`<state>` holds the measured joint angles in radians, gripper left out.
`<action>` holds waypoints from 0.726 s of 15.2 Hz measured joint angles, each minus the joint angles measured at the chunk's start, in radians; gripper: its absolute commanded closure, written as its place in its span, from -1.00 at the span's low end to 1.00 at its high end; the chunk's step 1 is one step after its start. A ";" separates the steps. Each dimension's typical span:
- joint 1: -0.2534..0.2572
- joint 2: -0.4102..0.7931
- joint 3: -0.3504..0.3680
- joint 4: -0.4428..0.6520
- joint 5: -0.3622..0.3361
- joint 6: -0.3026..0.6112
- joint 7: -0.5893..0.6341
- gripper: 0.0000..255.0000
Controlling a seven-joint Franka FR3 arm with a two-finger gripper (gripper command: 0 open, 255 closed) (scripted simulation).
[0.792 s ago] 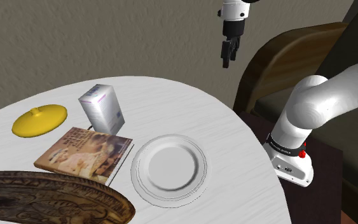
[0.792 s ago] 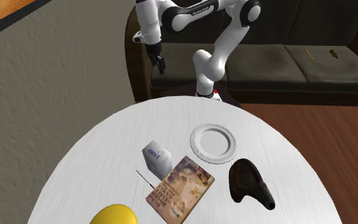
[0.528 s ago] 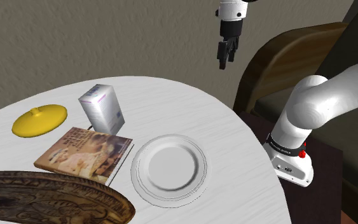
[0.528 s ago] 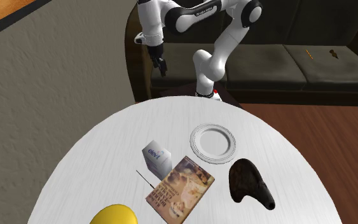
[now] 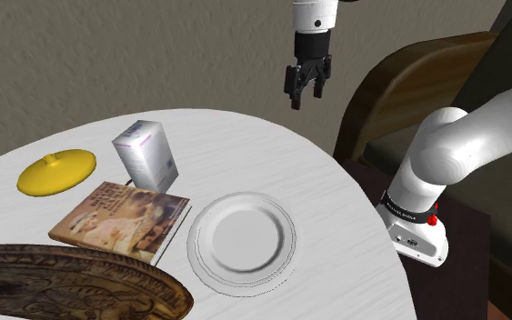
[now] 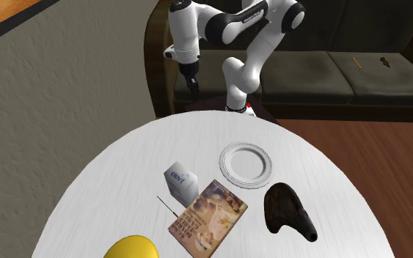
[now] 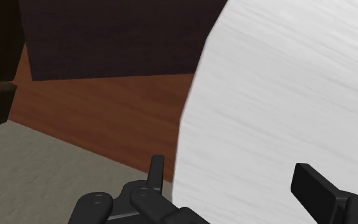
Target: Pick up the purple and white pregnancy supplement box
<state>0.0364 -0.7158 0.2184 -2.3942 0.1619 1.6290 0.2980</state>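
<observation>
Right, the claw point(image 5: 306, 94) is hanging high above the counter's point(image 5: 336, 209) far edge in the shoulder view, pointing down, fingers spread apart w/ nothing btw them. In the second exterior view the claw point(image 6: 192, 84) is hovering over the counter's point(image 6: 124, 168) edge nearest the stand, in front of a dark sofa point(image 6: 359, 73). In the wrist view the claw point(image 7: 233, 181) is straddling the counter's point(image 7: 285, 95) curved edge, w/ red-brown wood floor point(image 7: 107, 108) showing beyond it.

The supplement box point(image 5: 146, 155), white w/ a purple strip along its top, is standing upright nr the counter's middle, a bit toward the edge on the shoulder view's left & well apart from the claw. In the second exterior view the supplement box point(image 6: 181, 179) is showing blue lettering on its top.

A book point(image 5: 122, 218) is lying flat just beside the box. A white plate point(image 5: 242, 238) is sitting next to the book. A yellow lid point(image 5: 56, 171) is resting nr the edge on the shoulder view's left. A dark carved piece point(image 6: 289, 210) is lying nr the edge on the second exterior view's right.
</observation>
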 measured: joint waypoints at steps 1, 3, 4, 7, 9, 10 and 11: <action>0.000 0.013 0.027 0.013 0.016 0.004 0.046 -1.00; -0.002 0.042 0.078 0.049 0.044 0.007 0.136 -1.00; -0.005 0.067 0.105 0.079 0.055 0.008 0.183 -1.00; -0.017 0.132 0.185 0.140 0.081 0.029 0.319 -1.00; -0.032 0.190 0.234 0.201 0.085 0.037 0.410 -1.00; -0.036 0.215 0.263 0.226 0.089 0.042 0.460 -1.00; -0.043 0.243 0.288 0.257 0.087 0.044 0.506 -1.00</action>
<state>-0.0068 -0.4728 0.5063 -2.1370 0.2488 1.6728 0.8044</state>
